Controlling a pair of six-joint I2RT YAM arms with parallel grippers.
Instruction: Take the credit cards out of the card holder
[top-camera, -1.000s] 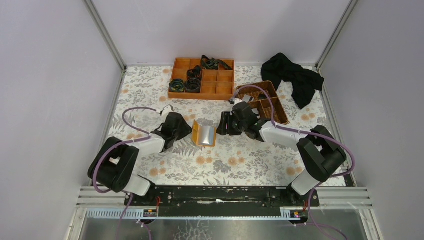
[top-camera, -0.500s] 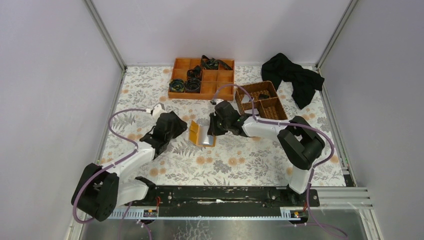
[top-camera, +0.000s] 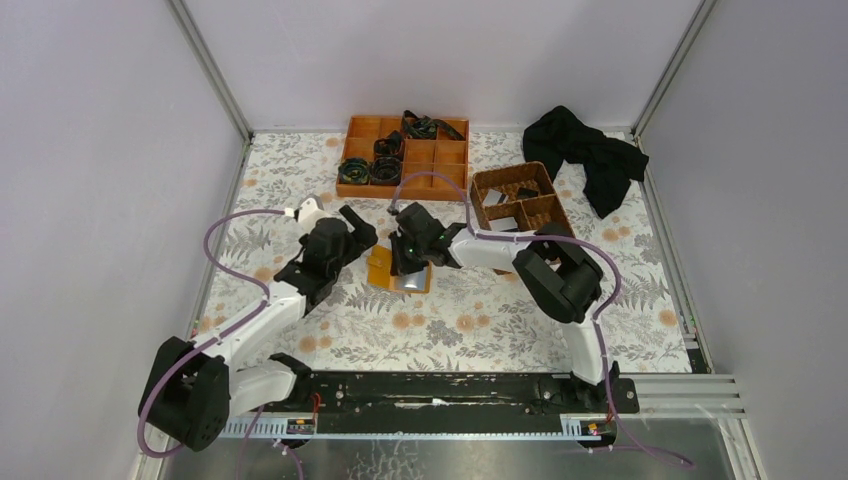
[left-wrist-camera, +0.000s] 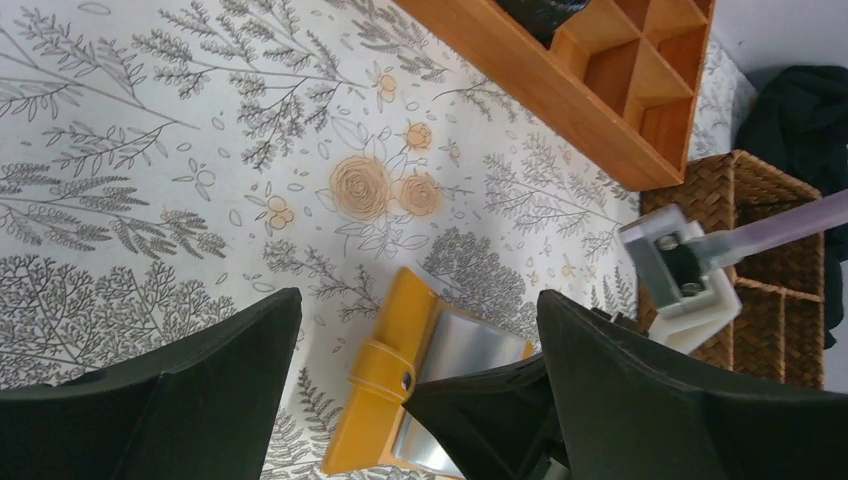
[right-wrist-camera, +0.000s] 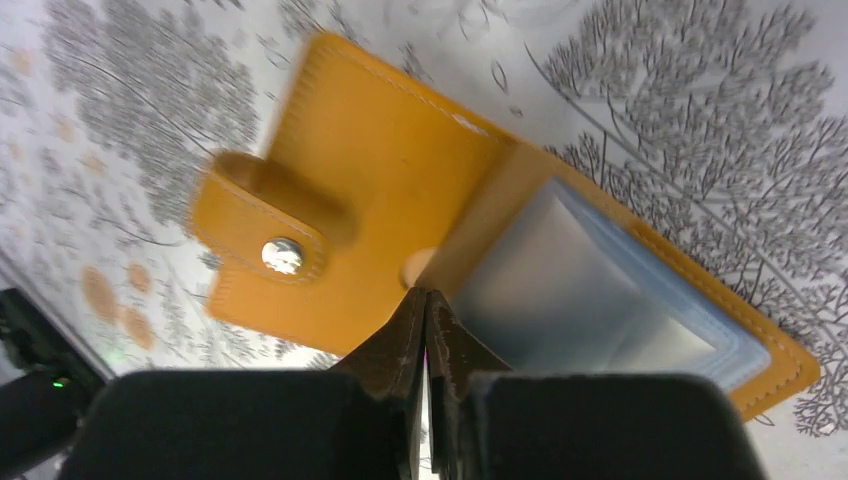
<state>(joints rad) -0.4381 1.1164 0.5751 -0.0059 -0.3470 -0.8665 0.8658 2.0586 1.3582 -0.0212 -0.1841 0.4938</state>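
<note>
**Item 1. Holder** (top-camera: 385, 272) (left-wrist-camera: 388, 372) (right-wrist-camera: 380, 200): lies on the floral mat (top-camera: 450, 320), between the two grippers. One leaf shows its orange outside, with a strap (right-wrist-camera: 262, 218) and a metal snap (right-wrist-camera: 283, 255). The other leaf shows a pale grey-blue pocket side with an orange rim.

**Item 2. Right gripper** (top-camera: 405, 263) (right-wrist-camera: 425, 297): over the holder, jaws pressed together. The tips are down at the fold where the two leaves meet (whether they nip anything there cannot be told).

**Item 3. Left gripper** (top-camera: 362, 228) (left-wrist-camera: 418, 300): just left of the holder, jaws spread wide and empty.

**Item 4. Tray** (top-camera: 352, 188) (left-wrist-camera: 560, 95): orange, compartmented, beyond the holder. Some cells hold dark coiled things.

**Item 5. Basket** (top-camera: 566, 226) (left-wrist-camera: 775, 190): brown wicker, divided, beyond the holder and to its right.

**Item 6. Cloth** (top-camera: 585, 155) (left-wrist-camera: 800, 110): black, crumpled, well apart from the holder, past the basket.
</note>
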